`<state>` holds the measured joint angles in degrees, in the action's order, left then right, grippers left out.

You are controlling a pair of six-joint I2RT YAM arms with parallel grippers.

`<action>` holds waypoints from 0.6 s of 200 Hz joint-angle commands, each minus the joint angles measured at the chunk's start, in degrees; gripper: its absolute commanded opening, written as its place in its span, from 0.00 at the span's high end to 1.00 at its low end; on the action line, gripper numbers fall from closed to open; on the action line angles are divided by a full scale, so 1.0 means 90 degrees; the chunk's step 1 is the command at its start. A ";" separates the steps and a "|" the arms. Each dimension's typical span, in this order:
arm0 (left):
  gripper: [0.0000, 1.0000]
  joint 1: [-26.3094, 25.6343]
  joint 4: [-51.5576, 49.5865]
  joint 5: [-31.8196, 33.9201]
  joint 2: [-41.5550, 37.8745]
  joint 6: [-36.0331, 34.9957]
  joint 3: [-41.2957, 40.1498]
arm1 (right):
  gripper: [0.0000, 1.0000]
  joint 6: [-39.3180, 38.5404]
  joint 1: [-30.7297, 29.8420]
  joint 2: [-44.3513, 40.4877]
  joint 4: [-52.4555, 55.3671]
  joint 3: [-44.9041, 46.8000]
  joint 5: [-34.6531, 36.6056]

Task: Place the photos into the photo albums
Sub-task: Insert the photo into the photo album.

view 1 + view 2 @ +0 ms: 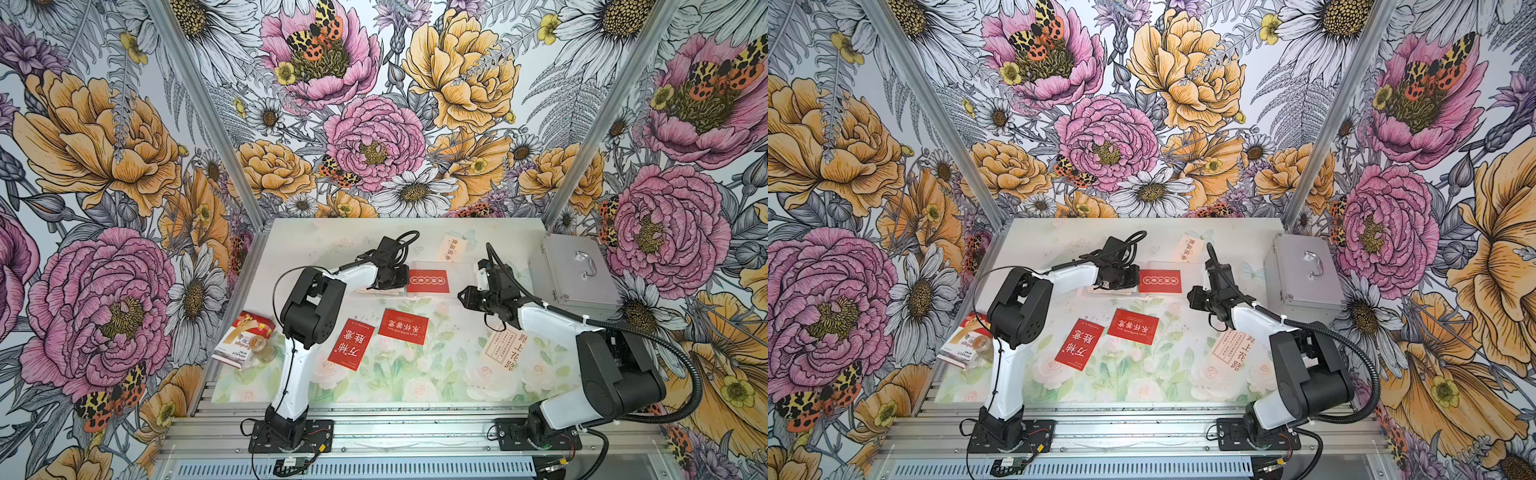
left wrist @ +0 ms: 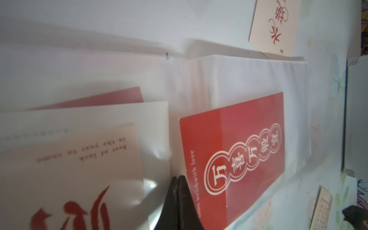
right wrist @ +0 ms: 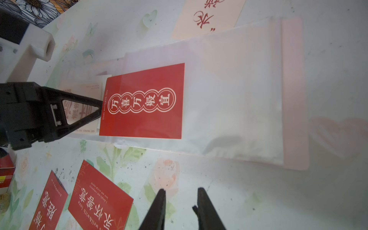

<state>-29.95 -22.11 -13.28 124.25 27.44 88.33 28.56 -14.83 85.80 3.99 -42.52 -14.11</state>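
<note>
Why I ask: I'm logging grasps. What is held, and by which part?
The left gripper is shut at the edge of the red card lying on the album; pinching or pushing, I cannot tell. The right gripper holds nothing.

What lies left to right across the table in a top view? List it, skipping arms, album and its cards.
red-and-white bandage carton → large-lettered red card → small-lettered red card → cream card with red script → cream card with dark print → silver metal case
</note>
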 commanded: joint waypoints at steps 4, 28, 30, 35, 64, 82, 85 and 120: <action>0.97 -0.0113 -0.0066 -0.0046 0.0116 -0.0039 0.0161 | 0.71 -0.0106 -0.0033 -0.0158 -0.0033 -0.0012 0.0072; 0.97 -0.0172 -0.0066 -0.0058 0.0164 -0.0007 0.0230 | 0.71 -0.0107 -0.0041 -0.0158 -0.0033 -0.0012 0.0072; 0.97 -0.0181 -0.0064 -0.0063 0.0173 -0.0003 0.0238 | 0.71 -0.0102 -0.0042 -0.0158 -0.0033 -0.0012 0.0066; 0.97 -0.0196 -0.0072 -0.0074 0.0189 -0.0005 0.0253 | 0.71 -0.0106 -0.0040 -0.0158 -0.0033 -0.0012 0.0063; 0.97 -0.0284 -0.0070 -0.0078 0.0299 0.0042 0.0371 | 0.71 -0.0116 -0.0038 -0.0198 -0.0014 -0.0012 0.0083; 0.97 -0.0330 -0.0071 -0.0123 0.0370 0.0070 0.0480 | 0.71 -0.0117 -0.0037 -0.0207 -0.0014 -0.0012 0.0083; 0.97 -0.0341 -0.0071 -0.0132 0.0376 0.0073 0.0497 | 0.71 -0.0116 -0.0037 -0.0207 -0.0014 -0.0009 0.0083; 0.97 -0.0397 -0.0107 -0.0158 0.0471 0.0095 0.0665 | 0.70 -0.0119 -0.0040 -0.0207 -0.0014 -0.0012 0.0077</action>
<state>-32.88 -22.63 -13.52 127.63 27.68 92.29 28.38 -14.83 85.52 4.01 -42.52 -14.11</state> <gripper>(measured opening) 0.045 0.295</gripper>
